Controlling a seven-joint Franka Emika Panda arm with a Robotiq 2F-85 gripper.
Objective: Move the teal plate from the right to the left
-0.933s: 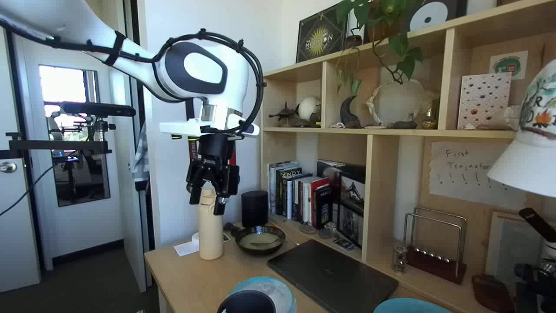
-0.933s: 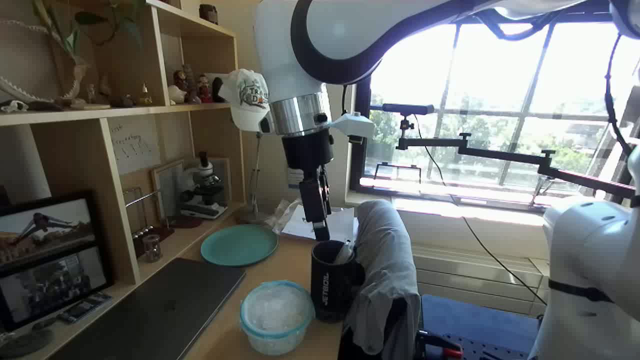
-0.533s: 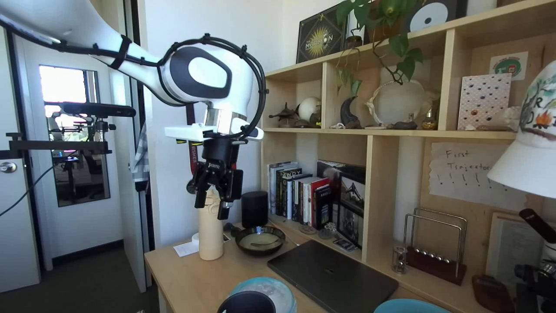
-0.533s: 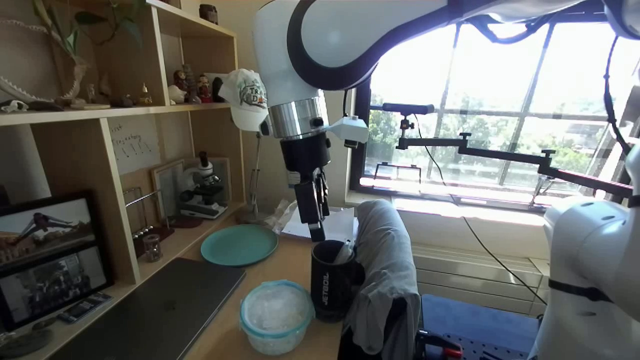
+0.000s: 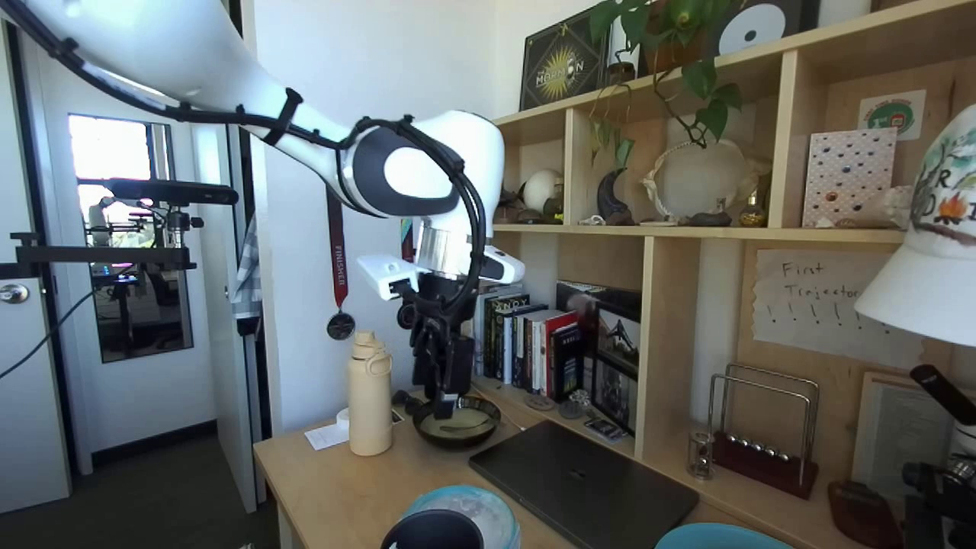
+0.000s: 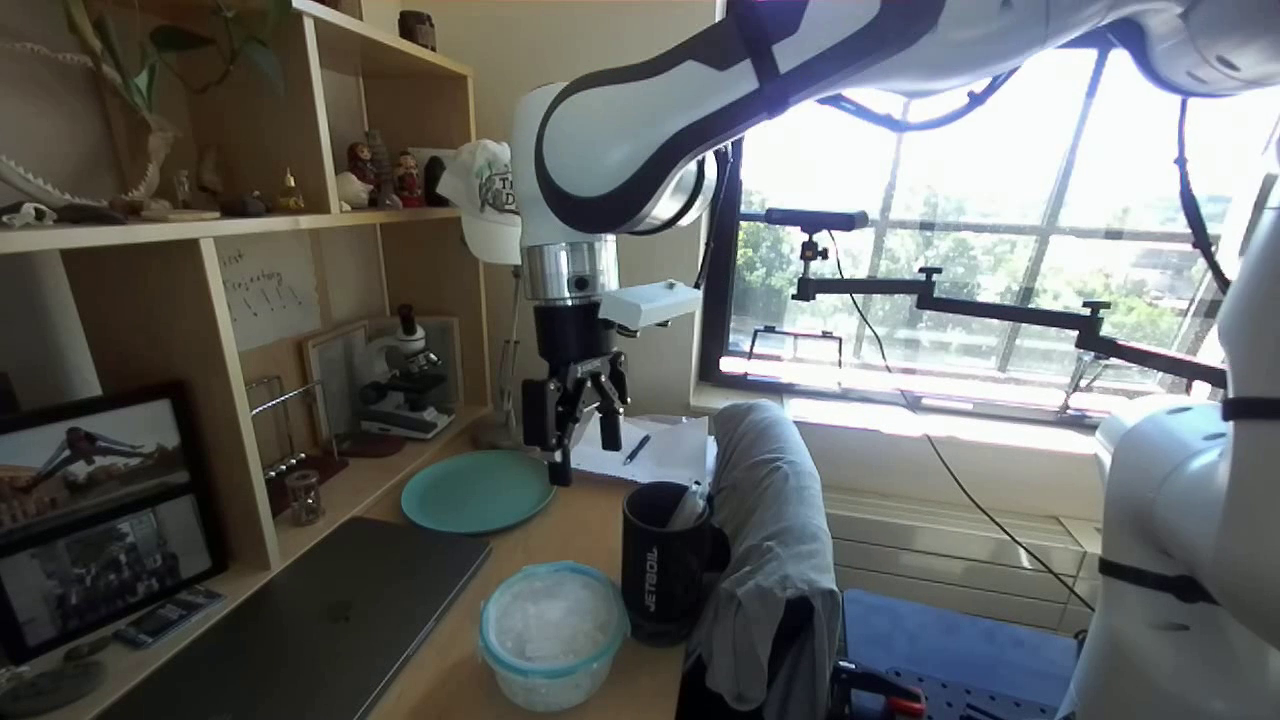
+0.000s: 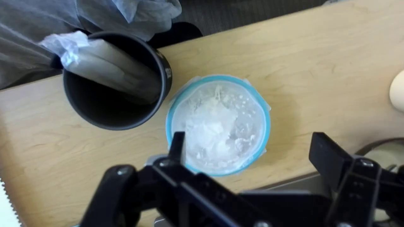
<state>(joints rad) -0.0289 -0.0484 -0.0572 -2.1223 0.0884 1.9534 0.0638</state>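
The teal plate (image 6: pixel 478 491) lies flat on the desk beyond the closed laptop, near the shelf. In an exterior view only part of its rim (image 5: pixel 720 537) shows at the bottom edge. My gripper (image 6: pixel 588 458) is above the desk, fingers down, spread and empty. In an exterior view the gripper (image 5: pixel 444 396) appears in front of the dark bowl (image 5: pixel 456 441), beside the cream bottle (image 5: pixel 370 412). In the wrist view the open gripper (image 7: pixel 247 142) has nothing between its fingers. A round blue-rimmed container (image 7: pixel 217 123) lies below them, apart. The plate is not clearly seen there.
A black mug (image 6: pixel 668 580) with a wrapped item stands beside the blue-rimmed container. The laptop (image 6: pixel 330 620) lies along the shelf unit (image 5: pixel 646 343). A chair back with grey cloth (image 6: pixel 775 530) rises at the desk edge. White paper (image 6: pixel 670 450) with a pen lies near the window.
My arm has moved lower and turned at the wrist. The gripper has shifted from the cream bottle toward the dark bowl in an exterior view. The plate has not moved.
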